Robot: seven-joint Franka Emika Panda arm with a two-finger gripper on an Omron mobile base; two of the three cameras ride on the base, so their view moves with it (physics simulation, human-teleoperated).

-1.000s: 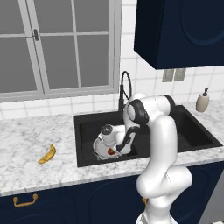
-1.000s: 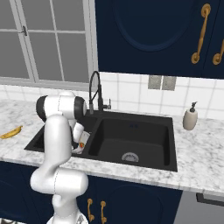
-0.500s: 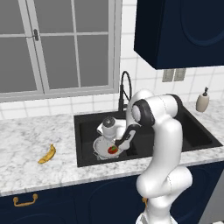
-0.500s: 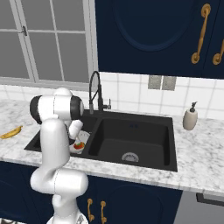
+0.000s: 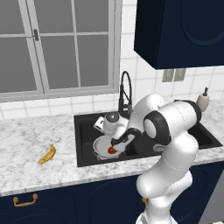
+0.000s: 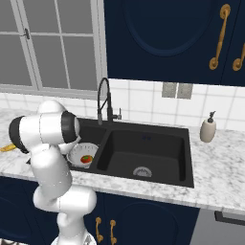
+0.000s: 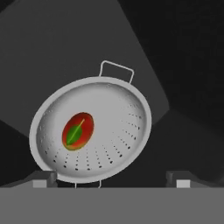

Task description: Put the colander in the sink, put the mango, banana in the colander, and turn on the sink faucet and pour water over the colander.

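Observation:
The light-grey perforated colander [image 5: 101,144] [image 6: 79,152] [image 7: 113,127] rests in the left basin of the black sink [image 5: 85,144] [image 6: 158,143]. Inside it lies the red and green mango [image 5: 112,150] [image 6: 86,159] [image 7: 78,131], left of the bowl's middle in the hand view. My gripper [image 5: 109,133] [image 7: 111,177] hangs above the colander, open, nothing between its fingers. On the marble counter left of the sink lies the yellow banana [image 5: 47,154] [image 6: 7,148]. The black spring-neck faucet [image 5: 125,89] [image 6: 103,98] rises behind the sink.
A beige soap dispenser [image 5: 202,99] [image 6: 207,129] stands on the counter right of the sink. The right basin holds a silver drain [image 6: 142,171]. Dark wall cabinets hang above, and a window sits behind the counter at the left.
The jaws have spread a little wider and the hand has lifted off the colander. The mango has stayed in the bowl.

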